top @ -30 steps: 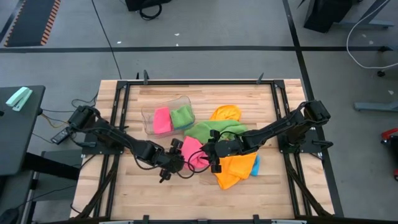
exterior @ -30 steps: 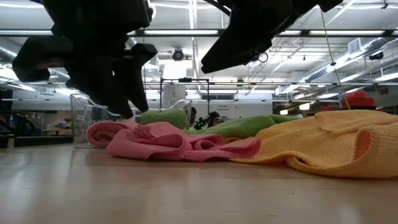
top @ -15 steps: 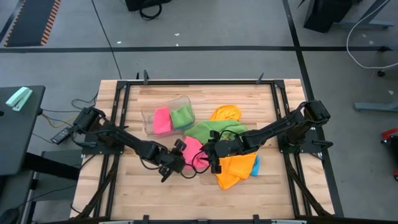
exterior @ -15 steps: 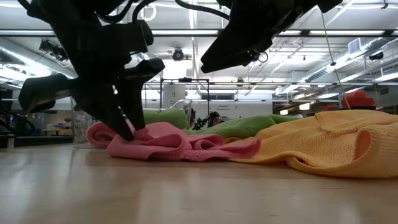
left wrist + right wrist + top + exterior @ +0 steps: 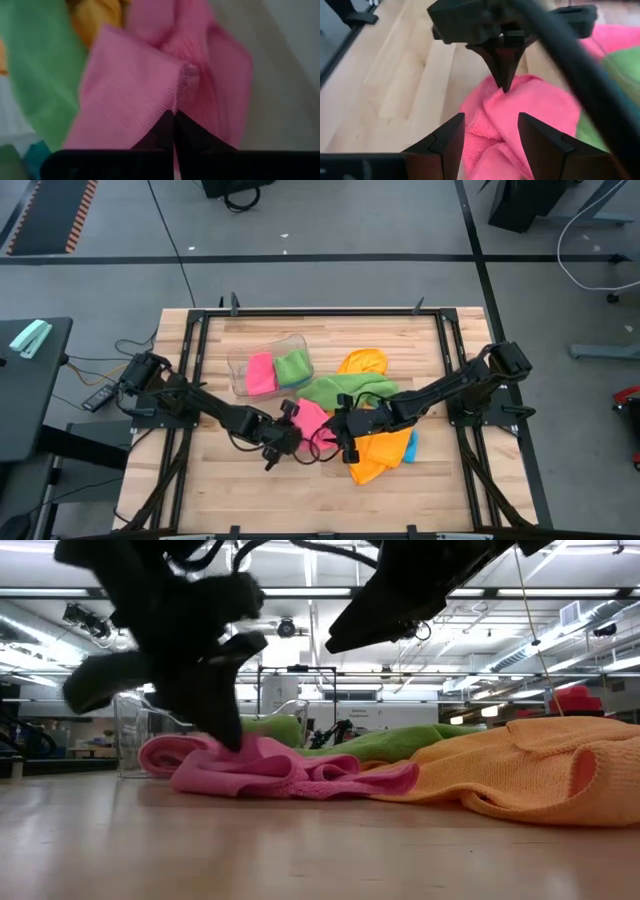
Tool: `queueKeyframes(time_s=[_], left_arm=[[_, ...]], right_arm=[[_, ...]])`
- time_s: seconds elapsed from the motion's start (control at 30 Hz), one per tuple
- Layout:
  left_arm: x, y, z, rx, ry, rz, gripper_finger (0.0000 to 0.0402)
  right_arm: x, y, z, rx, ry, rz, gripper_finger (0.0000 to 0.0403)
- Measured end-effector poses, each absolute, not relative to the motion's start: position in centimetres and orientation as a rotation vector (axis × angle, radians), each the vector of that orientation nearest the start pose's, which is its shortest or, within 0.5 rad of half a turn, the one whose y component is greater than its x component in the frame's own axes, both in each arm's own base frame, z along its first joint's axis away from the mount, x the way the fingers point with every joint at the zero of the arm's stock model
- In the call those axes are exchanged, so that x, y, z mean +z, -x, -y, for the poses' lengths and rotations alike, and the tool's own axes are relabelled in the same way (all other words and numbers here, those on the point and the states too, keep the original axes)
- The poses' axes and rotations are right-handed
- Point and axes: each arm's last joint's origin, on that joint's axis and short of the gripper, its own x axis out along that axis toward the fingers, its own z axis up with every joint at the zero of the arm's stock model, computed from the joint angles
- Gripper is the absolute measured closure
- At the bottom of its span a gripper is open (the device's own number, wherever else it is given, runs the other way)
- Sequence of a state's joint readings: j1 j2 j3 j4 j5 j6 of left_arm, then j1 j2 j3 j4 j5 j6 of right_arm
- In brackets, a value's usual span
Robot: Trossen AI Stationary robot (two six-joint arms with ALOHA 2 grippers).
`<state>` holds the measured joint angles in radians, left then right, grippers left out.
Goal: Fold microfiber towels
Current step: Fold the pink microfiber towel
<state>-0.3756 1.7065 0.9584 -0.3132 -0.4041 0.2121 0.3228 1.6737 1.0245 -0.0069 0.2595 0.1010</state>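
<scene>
A crumpled pink towel (image 5: 312, 420) lies on the wooden table (image 5: 200, 480), next to a green towel (image 5: 345, 390), an orange towel (image 5: 378, 452) and a blue one (image 5: 412, 446) that peeks out under the orange. My left gripper (image 5: 283, 436) is at the pink towel's left side, shut on it. My right gripper (image 5: 487, 137) hovers open above the pink towel's right part (image 5: 530, 105), facing the left gripper. My left gripper pinches a raised fold (image 5: 183, 85) at the pink towel's left side between its two fingertips (image 5: 504, 80). The fingers slant down from the table's left. One layer or several, I cannot tell. The rest of the towel lies slack on the table (image 5: 300, 775).
A clear plastic tub (image 5: 268, 366) at the back left holds a folded pink and a folded green towel. A second bit of orange cloth (image 5: 362, 363) lies behind the green towel. Bare wood stretches along the near edge (image 5: 300, 500).
My left gripper has gone down and toward the table's right onto the pink towel. Its fingers, open before, have shut on a fold of the towel. The towel lies where it was.
</scene>
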Motion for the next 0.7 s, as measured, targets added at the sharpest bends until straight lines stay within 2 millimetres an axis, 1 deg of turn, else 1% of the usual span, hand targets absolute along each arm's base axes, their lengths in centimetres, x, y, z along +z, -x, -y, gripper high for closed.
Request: queueKeyframes(time_s=[0.07,0.17,0.3,0.43,0.53,0.7], left_arm=[[16.9,-31.0,11.0,-0.063,-0.566,-0.96,0.0387],[18.0,-31.8,11.1,-0.037,-0.51,-0.926,0.0393],[19.3,-32.7,10.8,0.016,-0.414,-0.883,0.0392],[20.6,-33.5,10.9,0.036,-0.368,-0.841,0.0391],[21.1,-33.7,11.1,0.034,-0.358,-0.825,0.0396],[21.3,-33.6,11.6,0.024,-0.36,-0.817,0.039]], right_arm=[[20.8,-33.7,-10.9,0.013,0.134,-0.618,0.0209],[20.9,-33.6,-11.3,0.005,0.164,-0.607,0.021],[20.9,-33.6,-11.3,-0.004,0.15,-0.607,0.0217],[20.8,-33.6,-11.3,-0.013,0.149,-0.611,0.0227],[20.8,-33.5,-11.2,-0.029,0.162,-0.619,0.0233],[20.7,-33.4,-11.1,-0.062,0.191,-0.63,0.0237]])
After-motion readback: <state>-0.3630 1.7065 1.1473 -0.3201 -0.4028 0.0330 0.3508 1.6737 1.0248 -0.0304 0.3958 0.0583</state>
